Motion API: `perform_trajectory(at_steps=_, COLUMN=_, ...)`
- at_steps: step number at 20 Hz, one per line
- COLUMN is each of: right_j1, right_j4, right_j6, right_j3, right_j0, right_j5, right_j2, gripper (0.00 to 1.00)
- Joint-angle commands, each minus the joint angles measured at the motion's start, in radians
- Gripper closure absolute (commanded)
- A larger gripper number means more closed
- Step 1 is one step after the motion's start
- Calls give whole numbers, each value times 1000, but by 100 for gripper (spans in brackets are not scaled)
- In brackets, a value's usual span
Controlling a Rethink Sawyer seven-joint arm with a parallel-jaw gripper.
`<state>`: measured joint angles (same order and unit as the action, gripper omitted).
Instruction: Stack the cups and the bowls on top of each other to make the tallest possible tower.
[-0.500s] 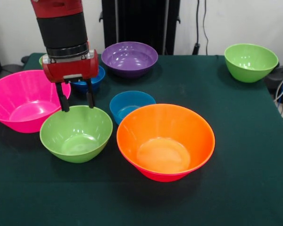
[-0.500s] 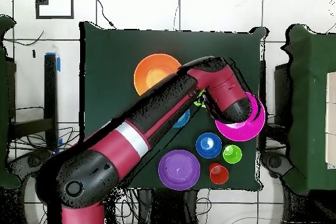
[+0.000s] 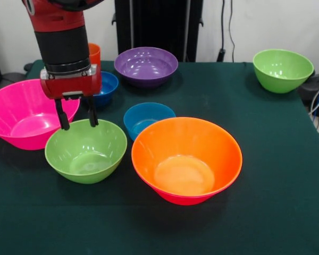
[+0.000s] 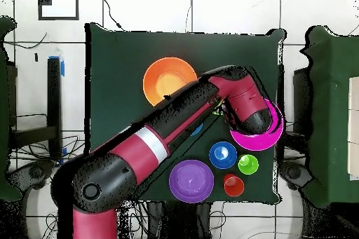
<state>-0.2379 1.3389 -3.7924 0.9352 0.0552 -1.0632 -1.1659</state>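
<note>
No tower had been built: the bowls sat singly on the dark green table [image 3: 276, 159], none nested in another as far as the pictures showed. The near green bowl [image 3: 86, 150] stood between the big pink bowl [image 3: 22, 114] and the big orange bowl [image 3: 186, 159], its rim close to both. The gripper [image 3: 76, 117] hung over this green bowl's far rim, its two black fingers [image 3: 62, 118] apart and holding nothing, their tips about level with the rim's edge. Just behind the orange bowl lay a small blue bowl [image 3: 147, 118]; a second blue bowl [image 3: 103, 87] sat behind the gripper, with the orange cup [image 3: 94, 53] partly hidden by the arm beyond it. The purple bowl [image 3: 145, 66] stood farther back and another green bowl [image 3: 282, 69] well apart at the far corner. From above, the arm [image 4: 168, 127] covered the near green bowl, while a small light-green cup [image 4: 247, 164] showed by the orange cup. The step in hand looked like taking the green bowl by its rim. The next move would call for lowering so one finger goes inside the wall and one outside, closing, then carrying it into the pink bowl
</note>
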Motion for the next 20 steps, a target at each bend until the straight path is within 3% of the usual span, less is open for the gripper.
perform_trajectory(at_steps=1, right_j1=-33, right_j4=-27, right_j6=-294, right_j3=-12, right_j0=-22, right_j5=101, right_j2=94, gripper=0)
perform_trajectory(at_steps=13, right_j1=-30, right_j4=-40, right_j6=-468, right_j3=88, right_j0=-3, right_j5=76, right_j2=118, gripper=0)
perform_trajectory(at_steps=20, right_j1=-12, right_j4=-16, right_j6=-449, right_j3=203, right_j0=38, right_j5=28, right_j2=134, gripper=0)
